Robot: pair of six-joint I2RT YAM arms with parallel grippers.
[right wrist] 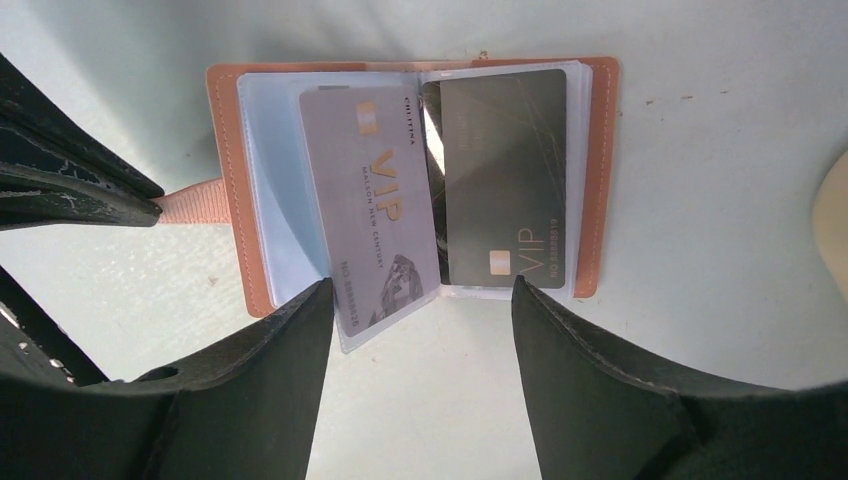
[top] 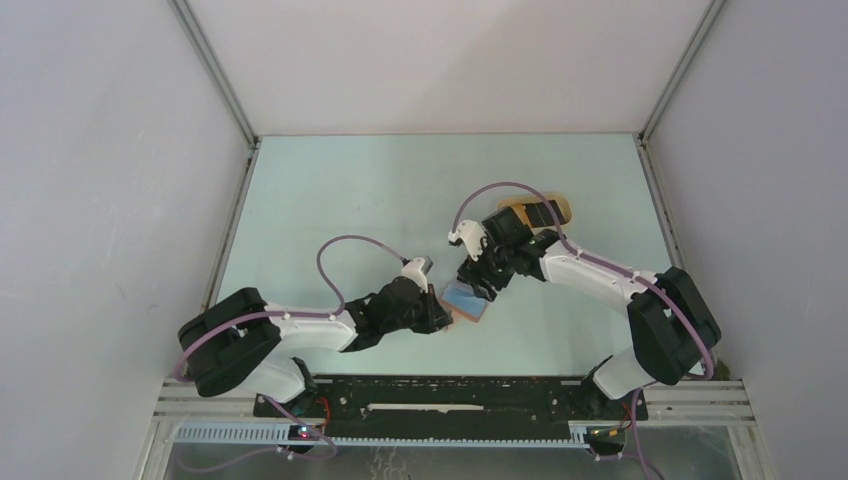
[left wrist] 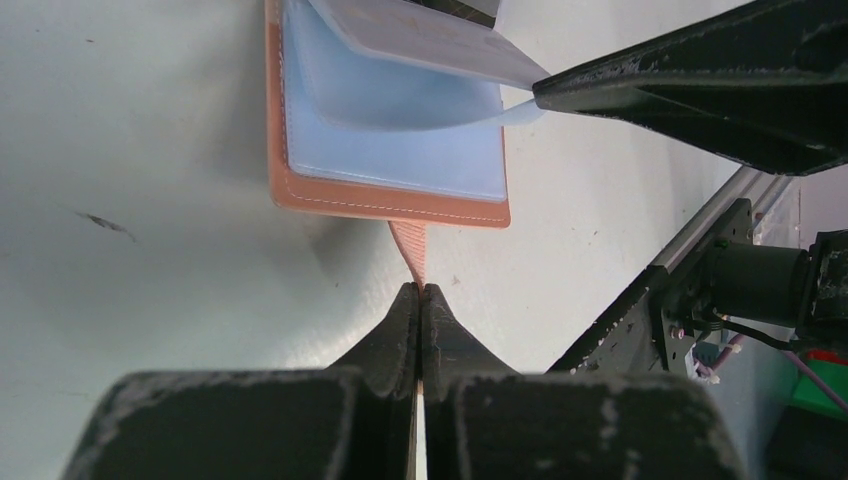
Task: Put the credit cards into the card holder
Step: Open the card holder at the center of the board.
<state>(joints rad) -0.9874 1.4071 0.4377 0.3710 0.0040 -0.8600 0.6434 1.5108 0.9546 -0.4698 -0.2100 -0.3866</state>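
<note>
Strap first: my left jaws are pressed fully together on the little strap tab (left wrist: 410,245) of the card holder (right wrist: 225,180), pinning it by that one side. The holder lies open and flat on the desk (right wrist: 720,200), between my two arms, its spine running away from my right wrist.

My right jaws stand wide apart with nothing between them, poised over the holder's near edge. The pale grey card (right wrist: 375,200) is what matters. Its long axis points roughly at my right wrist, tilted a little off the spine, and its near short end sticks out past the holder's edge into the gap between those jaws. One jaw tip is just beside the card's corner; I cannot tell whether it touches. The right arm is plainly the nearer one for this card. By my reckoning the next move is to turn the lifted sleeve page, with the card already in it, over towards the holder's other side.

The holder is reddish-brown outside with stitched edges and bluish clear sleeves inside. A dark olive card (right wrist: 505,180) sits square in the other pocket.
</note>
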